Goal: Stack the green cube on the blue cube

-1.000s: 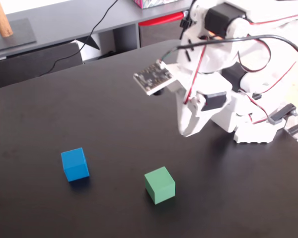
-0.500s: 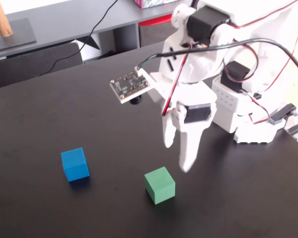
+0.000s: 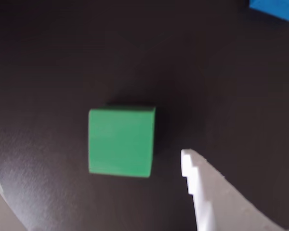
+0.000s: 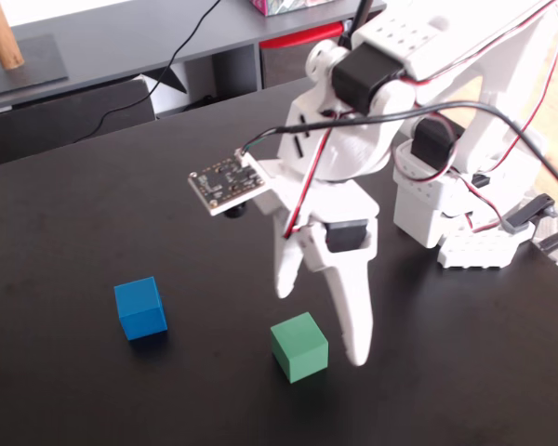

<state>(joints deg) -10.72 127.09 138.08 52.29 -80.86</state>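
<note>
A black table (image 4: 93, 223) stands before a grey shelf (image 4: 121, 42) crossed by a black cable (image 4: 181, 46).

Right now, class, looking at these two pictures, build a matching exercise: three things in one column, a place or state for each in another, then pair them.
Things:
1. green cube
2. blue cube
3. end effector

States:
A. open, fingers above a cube
B. alone, far left in the fixed view
C. on the table below white fingers, not lifted

Pairs: 1-C, 2-B, 3-A

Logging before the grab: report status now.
Gripper open, above green cube, not touching. Blue cube apart on table. Nothing in the way.
</note>
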